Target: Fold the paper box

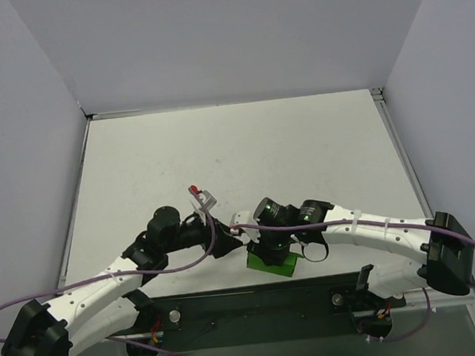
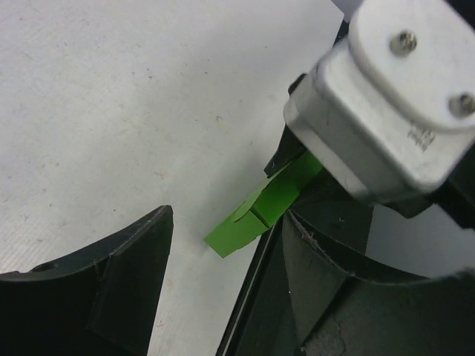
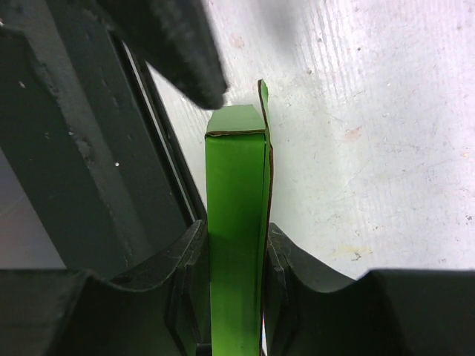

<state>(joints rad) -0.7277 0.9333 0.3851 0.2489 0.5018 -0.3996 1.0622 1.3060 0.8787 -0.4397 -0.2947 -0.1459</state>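
The green paper box [image 1: 273, 264] sits at the table's near edge, between the two arms. My right gripper [image 1: 267, 249] is shut on it. In the right wrist view both pads press the flattened box [image 3: 236, 170], and a thin flap [image 3: 263, 111] stands off its far end. My left gripper [image 1: 229, 243] is open just to the left of the box. In the left wrist view a green flap [image 2: 252, 216] pokes out between its spread fingers [image 2: 119, 282] without touching either. The right gripper's white body [image 2: 386, 111] fills that view's upper right.
The black base plate [image 1: 258, 304] runs along the near edge right beside the box, and it also shows in the right wrist view [image 3: 74, 148]. The white table [image 1: 235, 153] stretches back to grey walls. A purple cable [image 1: 187, 265] loops along each arm.
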